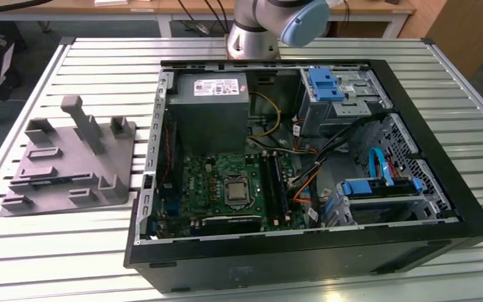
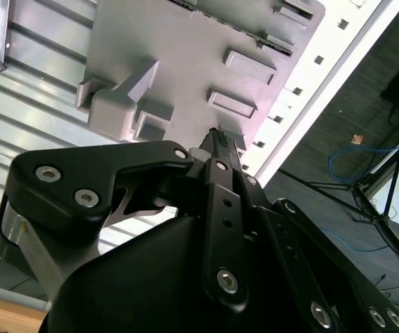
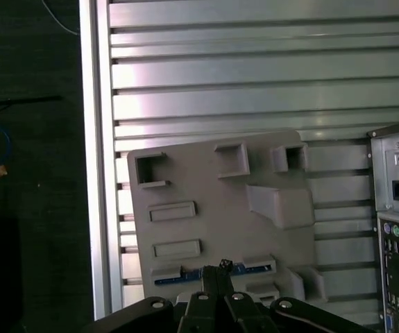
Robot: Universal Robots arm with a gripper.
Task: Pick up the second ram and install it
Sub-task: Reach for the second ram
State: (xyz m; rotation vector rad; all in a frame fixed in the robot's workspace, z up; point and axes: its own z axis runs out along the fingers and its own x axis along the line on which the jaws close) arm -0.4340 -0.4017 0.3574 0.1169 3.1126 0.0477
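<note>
The second ram [image 3: 176,277] is a thin dark stick with a blue edge. It lies in a slot of the grey moulded block [image 3: 206,222], and its middle is hidden behind my fingertips. In the exterior view the ram [image 1: 51,182] shows as a bluish strip near the front of the block [image 1: 70,167]. My gripper [image 3: 222,268] hangs well above the block, in line with the ram, its two black fingers pressed together with nothing between them. In the second wrist view the gripper [image 2: 219,137] points down at the block [image 2: 185,55]. The motherboard [image 1: 233,189] lies inside the open computer case [image 1: 309,170].
The block and the case stand on a slatted aluminium table [image 1: 99,56], the block to the exterior view's left of the case. The arm's base [image 1: 263,31] rises behind the case. Cables, a power supply [image 1: 212,107] and blue drive bays [image 1: 326,85] crowd the case. The case's rear panel [image 3: 397,222] is beside the block.
</note>
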